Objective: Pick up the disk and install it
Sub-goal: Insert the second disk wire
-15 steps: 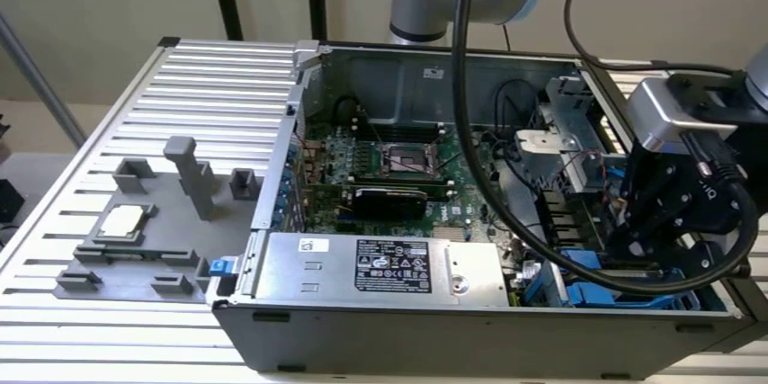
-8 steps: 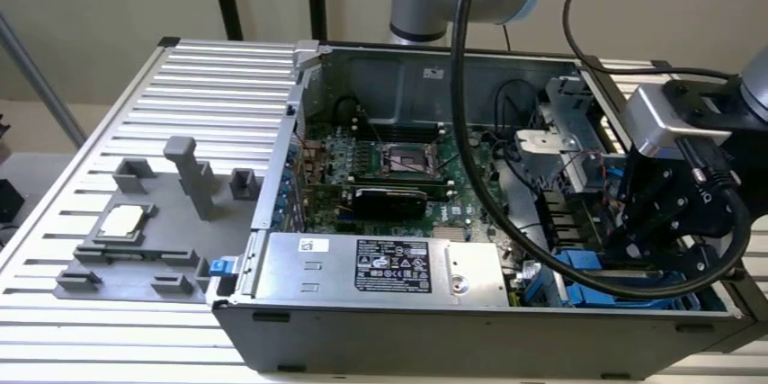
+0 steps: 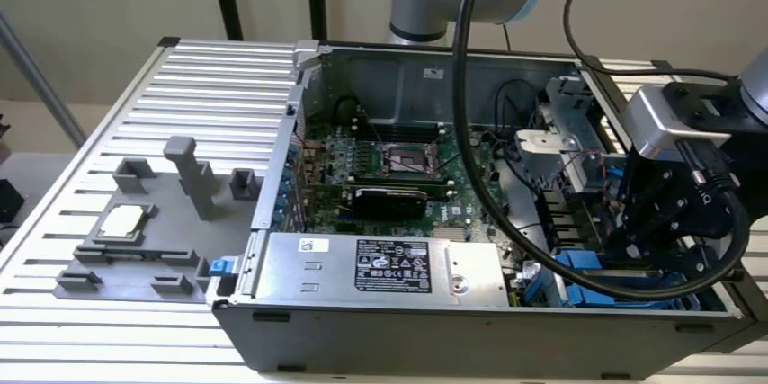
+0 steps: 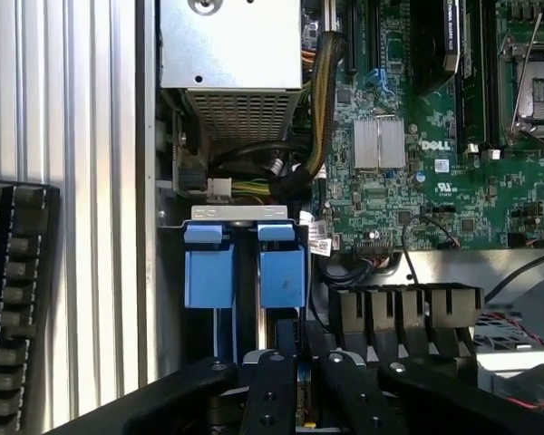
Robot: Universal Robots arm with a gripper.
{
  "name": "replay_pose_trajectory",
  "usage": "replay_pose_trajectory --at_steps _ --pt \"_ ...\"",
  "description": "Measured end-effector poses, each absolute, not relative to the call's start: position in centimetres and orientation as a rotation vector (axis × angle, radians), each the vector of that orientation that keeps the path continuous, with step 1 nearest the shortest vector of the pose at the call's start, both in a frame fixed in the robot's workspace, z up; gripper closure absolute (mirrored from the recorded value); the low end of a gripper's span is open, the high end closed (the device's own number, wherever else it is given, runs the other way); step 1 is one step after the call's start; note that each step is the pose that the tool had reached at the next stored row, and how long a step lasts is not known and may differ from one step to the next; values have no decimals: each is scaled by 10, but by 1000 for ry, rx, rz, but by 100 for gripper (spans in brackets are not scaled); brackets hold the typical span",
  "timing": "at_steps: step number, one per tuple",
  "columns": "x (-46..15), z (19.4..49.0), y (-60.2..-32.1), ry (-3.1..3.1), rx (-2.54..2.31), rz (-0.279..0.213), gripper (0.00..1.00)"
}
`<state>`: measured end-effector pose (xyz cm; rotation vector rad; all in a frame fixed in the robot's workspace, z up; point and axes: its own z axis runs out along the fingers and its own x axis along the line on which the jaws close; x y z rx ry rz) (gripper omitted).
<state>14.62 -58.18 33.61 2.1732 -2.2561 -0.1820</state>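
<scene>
The disk [image 4: 280, 272] stands on edge in the drive bay at the case's front corner, its blue carrier end facing the wrist camera, beside a second blue carrier [image 4: 208, 270]. In the exterior view the blue carriers [image 3: 588, 265] sit under the arm at that view's right. My gripper [image 4: 295, 358] hangs directly over the disk with its black fingers [image 4: 268, 390] drawn together. The fingertips meet at the carrier's near end. Whether they pinch any part of it is hidden. In the exterior view the gripper [image 3: 642, 249] reaches down into the bay.
The open computer case [image 3: 300, 123] holds the motherboard [image 3: 397, 164], the grey power-supply box [image 3: 384, 267] and cables. On the slatted table, a grey fixture [image 3: 180, 249] carries a small square CPU chip [image 3: 124, 220]. A black ribbed block [image 4: 14, 308] lies outside the case wall.
</scene>
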Motion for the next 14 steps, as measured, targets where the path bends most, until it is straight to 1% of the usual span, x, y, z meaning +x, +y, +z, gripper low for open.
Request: replay_pose_trajectory --at_steps 1,2,9,14 --pt "146 336 -582 -2257 2174 -183 100" --pt "146 336 -582 -2257 2175 -185 0" --pt "143 355 -582 -2262 2181 -198 0" --pt "133 357 -582 -2265 2184 -199 0"
